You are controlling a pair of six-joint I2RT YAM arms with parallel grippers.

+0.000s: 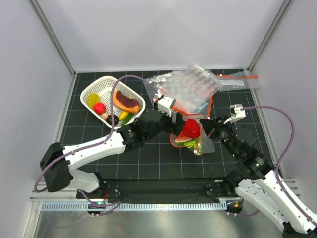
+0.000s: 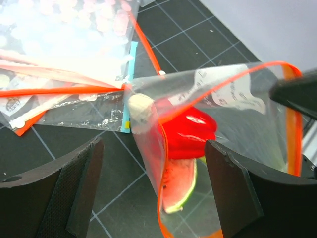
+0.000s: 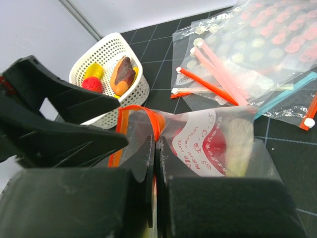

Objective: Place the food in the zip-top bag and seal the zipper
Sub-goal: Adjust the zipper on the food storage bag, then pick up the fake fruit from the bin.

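White plastic forms the slotted basket at the left of the desk, and it holds several toy foods. To its right, the left gripper stands with its fingers wide apart and holds nothing. The zip-top bag lies just in front of it, between the two fingers, and I see no contact with them. Inside the bag are the red fruit and, below it, the watermelon wedge. The bag mouth faces the left gripper. At the right side of the bag, the right gripper is pressed together on the bag's edge, close beside the orange-red zipper. Behind them, other clear bags lie in a pile.
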